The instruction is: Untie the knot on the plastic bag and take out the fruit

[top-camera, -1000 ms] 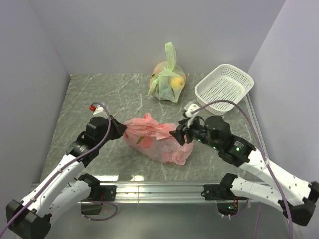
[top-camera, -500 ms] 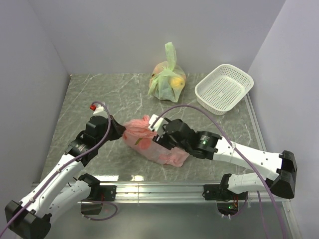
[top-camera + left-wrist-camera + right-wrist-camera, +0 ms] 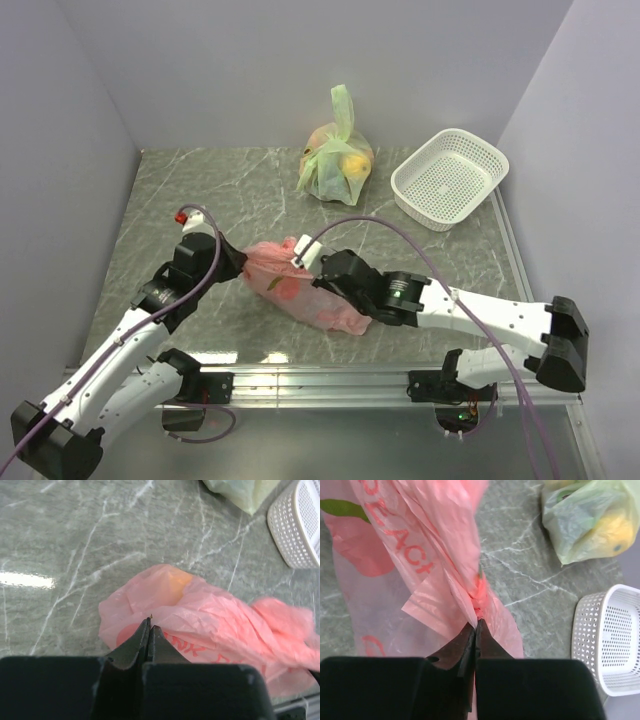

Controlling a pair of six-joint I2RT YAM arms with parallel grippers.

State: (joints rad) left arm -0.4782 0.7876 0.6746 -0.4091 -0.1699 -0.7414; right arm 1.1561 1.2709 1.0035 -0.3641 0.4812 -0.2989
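Note:
The pink plastic bag (image 3: 318,298) lies crumpled mid-table between both arms. My right gripper (image 3: 476,624) reaches across it from the right and is shut on the knot (image 3: 479,591), the twisted reddish neck with flat loose ears beside it. In the top view the right gripper (image 3: 306,266) sits over the bag's upper middle. My left gripper (image 3: 149,621) is shut, its tips pinched into a fold of film at the bag's left end (image 3: 250,265). An orange-yellow fruit (image 3: 178,586) glows faintly through the plastic. The other fruit is hidden.
A light green tied bag (image 3: 338,165) with yellowish fruit stands at the back centre. A white perforated basket (image 3: 450,178) sits at the back right near the wall. Side walls close in left and right; a metal rail runs along the near edge.
My right arm has swung left over the pink bag, and its gripper, open before, has shut on the twisted neck. The left arm has barely moved.

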